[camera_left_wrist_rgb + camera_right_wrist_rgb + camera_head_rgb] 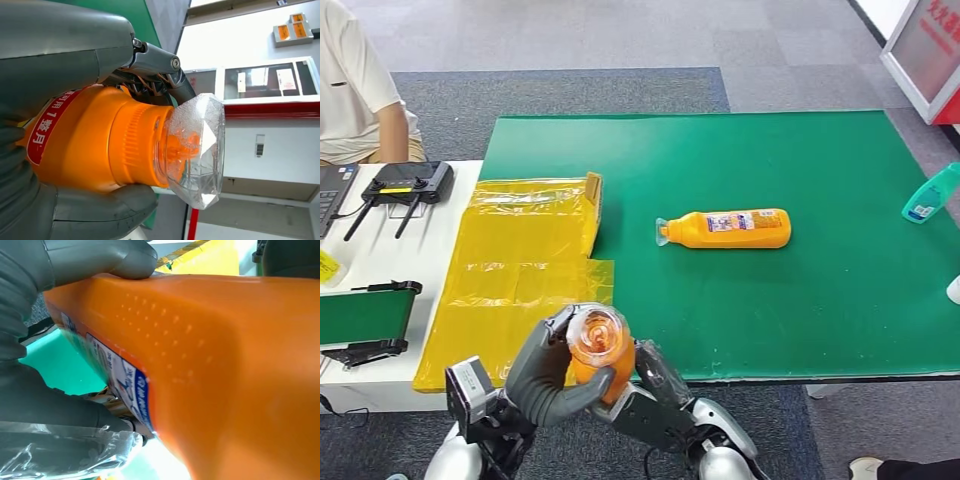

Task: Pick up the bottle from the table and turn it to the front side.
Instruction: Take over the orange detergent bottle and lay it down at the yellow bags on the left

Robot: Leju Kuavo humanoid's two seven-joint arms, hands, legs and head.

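An orange bottle (601, 345) with a clear cap is held in front of the table's near edge, cap end towards my head camera. My left hand (543, 375) grips it near the neck, fingers and thumb wrapped round the orange body (105, 140) just behind the clear cap (196, 150). My right hand (658, 385) holds the lower body from the other side. In the right wrist view its thumb (102, 257) and fingers (45, 400) clamp the bottle (226, 365) beside a blue-and-white label. A second orange bottle (731, 228) lies on its side on the green mat (810, 320).
Flattened cardboard covered in yellow tape covers the mat's left end. A teal bottle (930, 195) lies at the right edge. On the white table to the left are a black controller (407, 185) and a small green-topped device (365, 315). A person (354, 80) sits at the far left.
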